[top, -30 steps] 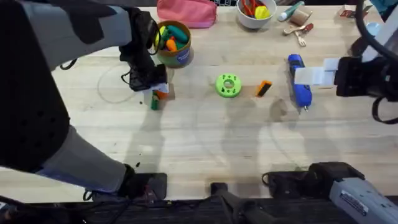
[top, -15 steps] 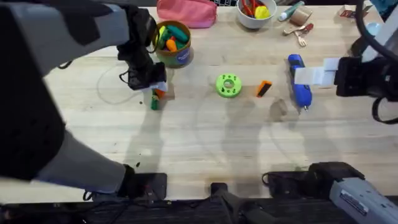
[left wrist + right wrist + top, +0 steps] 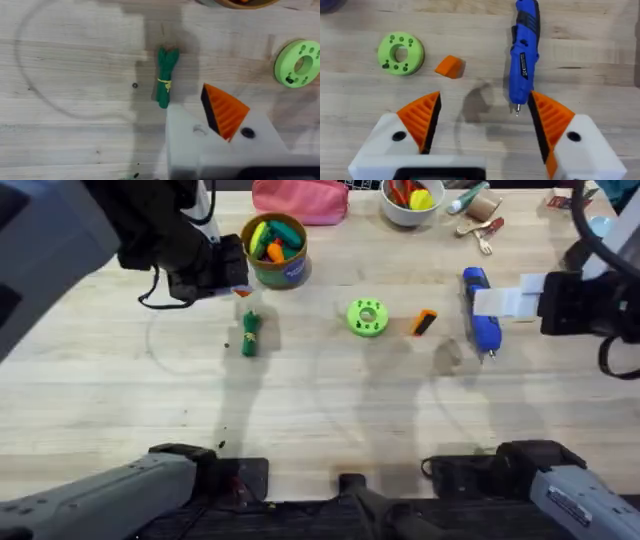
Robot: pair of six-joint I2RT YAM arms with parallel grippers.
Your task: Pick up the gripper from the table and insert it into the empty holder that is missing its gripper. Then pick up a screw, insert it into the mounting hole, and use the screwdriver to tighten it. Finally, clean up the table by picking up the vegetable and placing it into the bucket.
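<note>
Now the left gripper (image 3: pixel 238 288) has lifted away, uncovering the vegetable (image 3: pixel 249 335).

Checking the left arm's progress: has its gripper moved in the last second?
Yes. The left gripper pulled away from the green vegetable, toward the bucket.

Left pincer (image 3: pixel 238 288): lifting off the vegetable (image 3: pixel 249 335), drawing back beside the bucket (image 3: pixel 277 250). Vegetable: now lying uncovered on the tabletop (image 3: pixel 320 420).

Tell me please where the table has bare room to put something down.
Free: the wide near strip between the vegetable and the arm bases, and the left side. Crowded: the far edge around the bucket, and the middle row from green disc to screwdriver.
</note>
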